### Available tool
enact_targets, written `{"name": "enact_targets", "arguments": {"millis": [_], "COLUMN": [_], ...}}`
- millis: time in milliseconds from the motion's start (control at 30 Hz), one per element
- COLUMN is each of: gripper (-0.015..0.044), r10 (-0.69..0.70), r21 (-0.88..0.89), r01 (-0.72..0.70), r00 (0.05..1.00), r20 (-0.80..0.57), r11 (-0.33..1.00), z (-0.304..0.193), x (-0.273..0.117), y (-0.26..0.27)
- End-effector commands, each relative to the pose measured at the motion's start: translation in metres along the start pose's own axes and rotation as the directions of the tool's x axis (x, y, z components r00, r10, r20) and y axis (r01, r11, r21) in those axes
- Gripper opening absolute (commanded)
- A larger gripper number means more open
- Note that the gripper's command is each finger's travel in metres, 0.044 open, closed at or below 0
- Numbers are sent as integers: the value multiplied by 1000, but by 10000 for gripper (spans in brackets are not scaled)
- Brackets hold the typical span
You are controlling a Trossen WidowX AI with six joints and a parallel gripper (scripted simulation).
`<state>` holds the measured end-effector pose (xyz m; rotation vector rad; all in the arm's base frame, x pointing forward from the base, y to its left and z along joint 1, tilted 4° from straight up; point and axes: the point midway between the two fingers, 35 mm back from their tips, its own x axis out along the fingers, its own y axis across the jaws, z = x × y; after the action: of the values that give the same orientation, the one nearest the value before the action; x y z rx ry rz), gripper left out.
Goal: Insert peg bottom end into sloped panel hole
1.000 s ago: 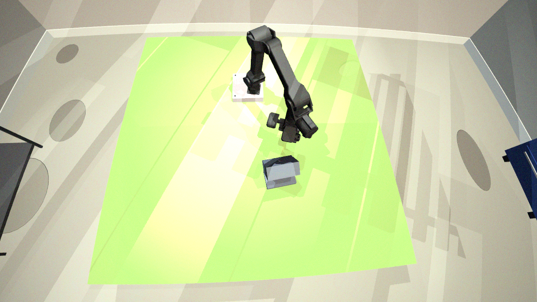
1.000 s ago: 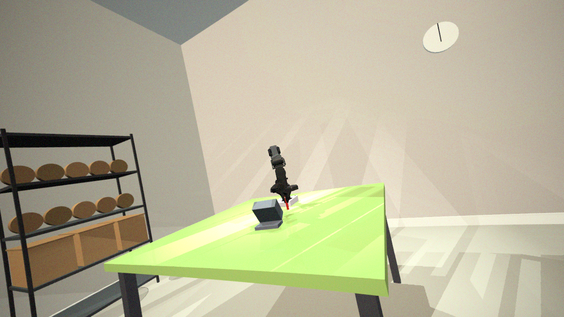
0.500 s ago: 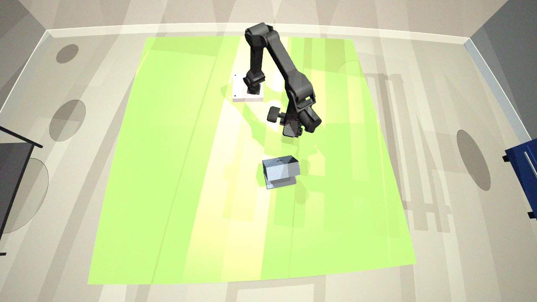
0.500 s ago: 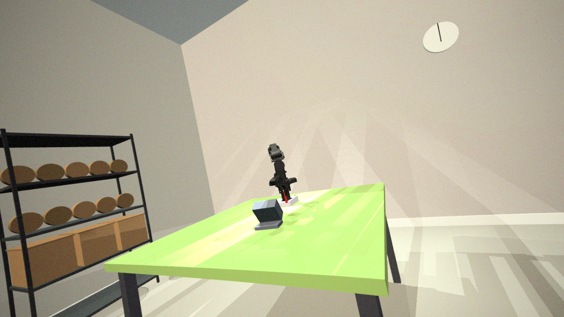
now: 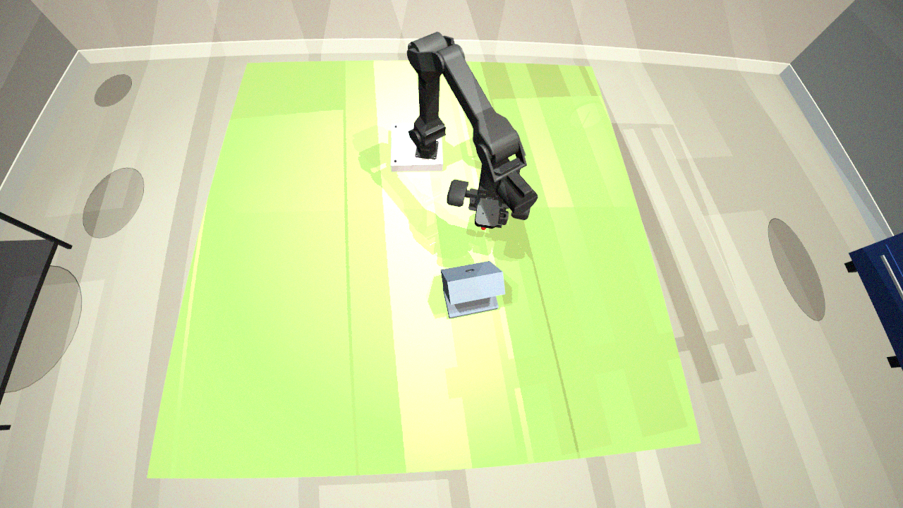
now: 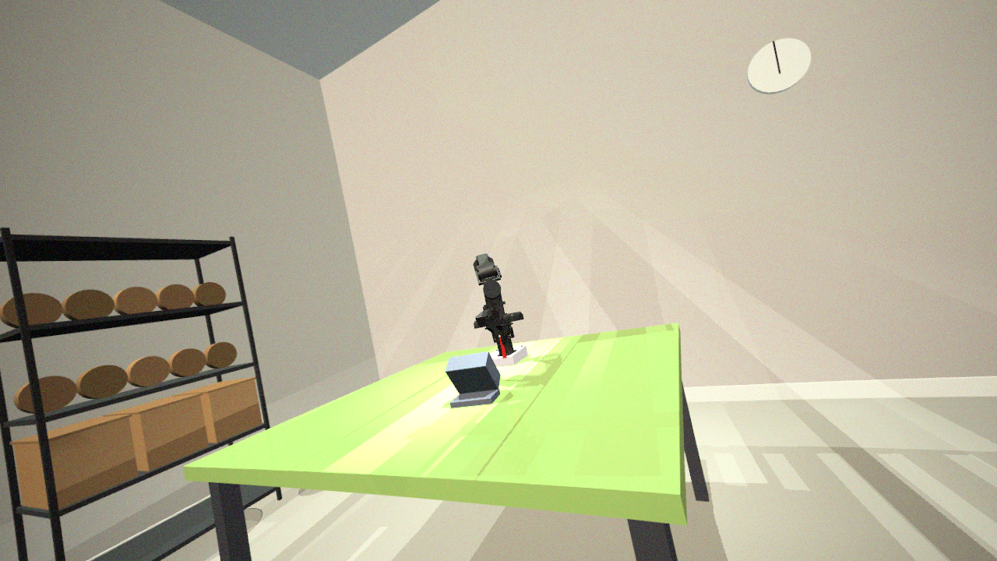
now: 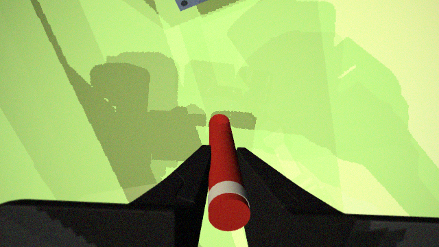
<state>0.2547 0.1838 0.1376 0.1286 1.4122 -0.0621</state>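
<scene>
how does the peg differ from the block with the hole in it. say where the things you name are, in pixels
The peg point(image 5: 483, 228) point(image 6: 502, 347) point(image 7: 223, 154) is red with a pale band; the sloped block point(image 5: 473, 287) point(image 6: 473, 373) is blue-grey. The peg is slim and round, while the block is wide and angular. The peg is held in the gripper point(image 5: 485, 226) point(image 6: 500, 336) point(image 7: 223, 148); the block stands on the table point(image 5: 283, 315) point(image 6: 592, 418) point(image 7: 27, 137), ungripped.

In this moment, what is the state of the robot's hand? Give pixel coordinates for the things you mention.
Hand point(image 6: 502, 337) point(image 7: 222, 154): closed on the round red peg point(image 6: 502, 347) point(image 7: 222, 154), gripping it below its white band point(image 7: 228, 188).
</scene>
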Motion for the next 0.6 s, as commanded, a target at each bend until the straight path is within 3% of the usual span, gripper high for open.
{"name": "enact_targets", "arguments": {"millis": [0,567], "gripper": [0,0], "r10": [8,58], "r21": [-17,-75], "r01": [-7,-50], "r00": [1000,993], "r20": [21,101], "r11": [1000,996], "z": [1,4], "x": [0,-3], "y": [-3,-8]}}
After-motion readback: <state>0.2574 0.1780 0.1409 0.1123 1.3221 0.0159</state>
